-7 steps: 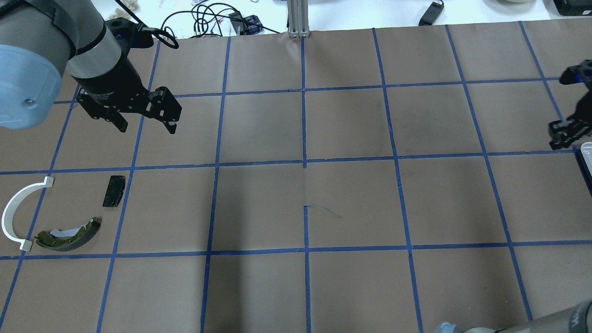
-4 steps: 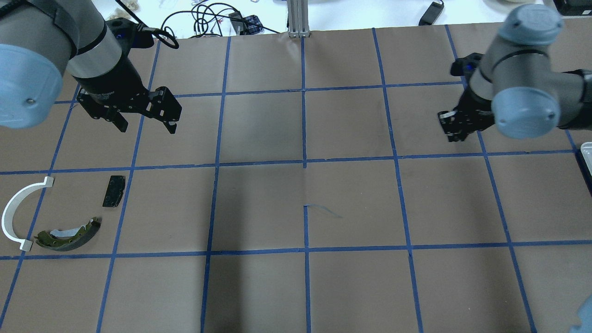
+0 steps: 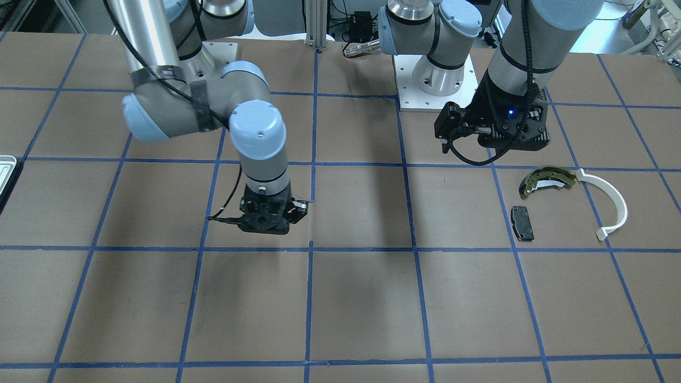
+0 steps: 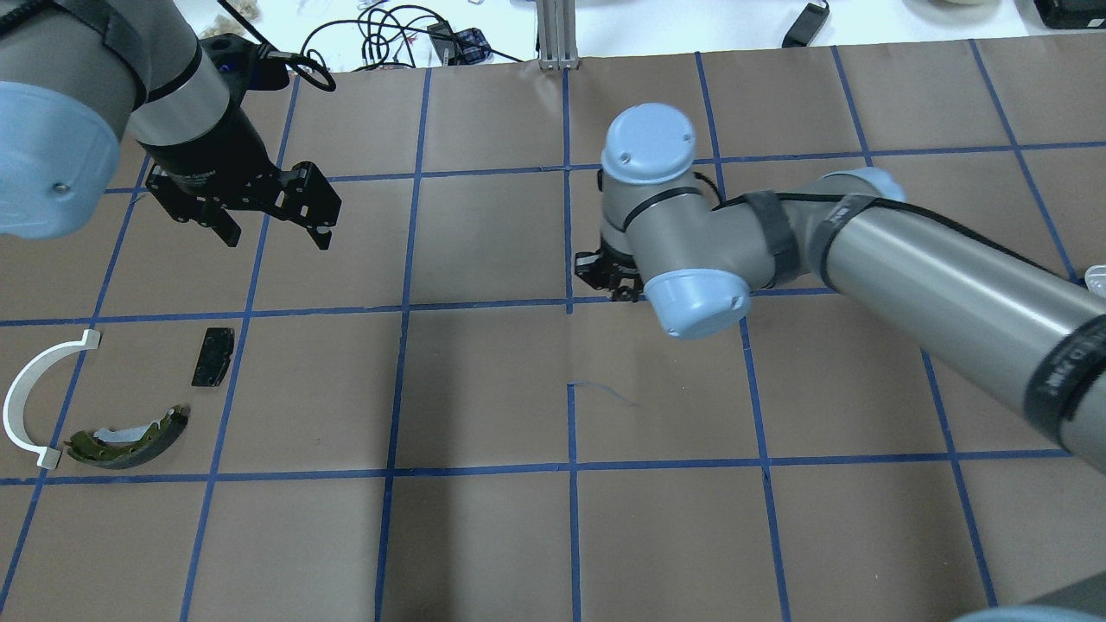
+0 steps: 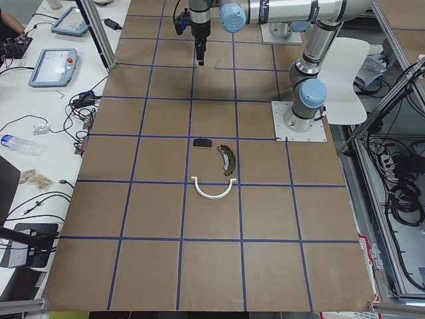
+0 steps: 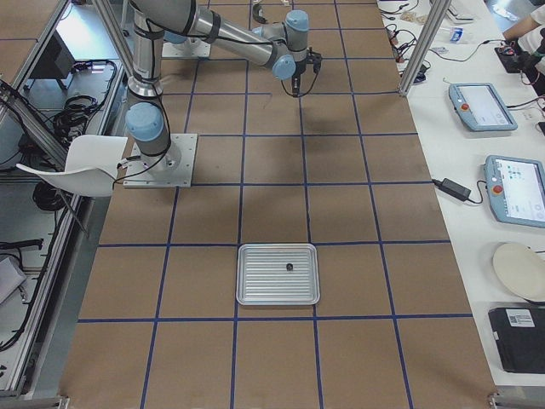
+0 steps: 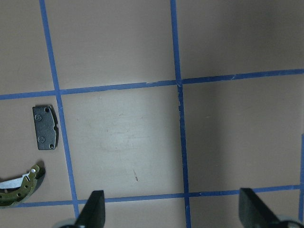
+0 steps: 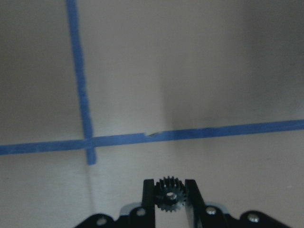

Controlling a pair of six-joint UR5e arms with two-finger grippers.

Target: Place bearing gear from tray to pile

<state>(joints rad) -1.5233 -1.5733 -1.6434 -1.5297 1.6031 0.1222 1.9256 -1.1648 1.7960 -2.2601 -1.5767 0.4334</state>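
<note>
Brown gridded table [image 4: 484, 389] with tray [image 6: 255, 285], pile [image 4: 130, 455]

Left gripper [image 4: 276, 235]: jaws wide apart, pointing down. Right gripper [image 8: 170, 189]: arm extended, pointing down, jaws clamping gear [image 8: 169, 195].

Both arms are silver-grey tubes with pale blue round joint caps that carry small screw heads. Right arm [image 4: 907, 259]: black cable along the link, bound by dark straps. Left arm [image 3: 526, 37]: black cable down the link, braided black loop [image 3: 468, 155] below the wrist, blue indicator light [image 3: 511, 113] lit. Left hand [image 4: 276, 235]: black, white lettering on its collar. Right hand [image 8: 169, 194]: black, screw heads along its base.
</note>
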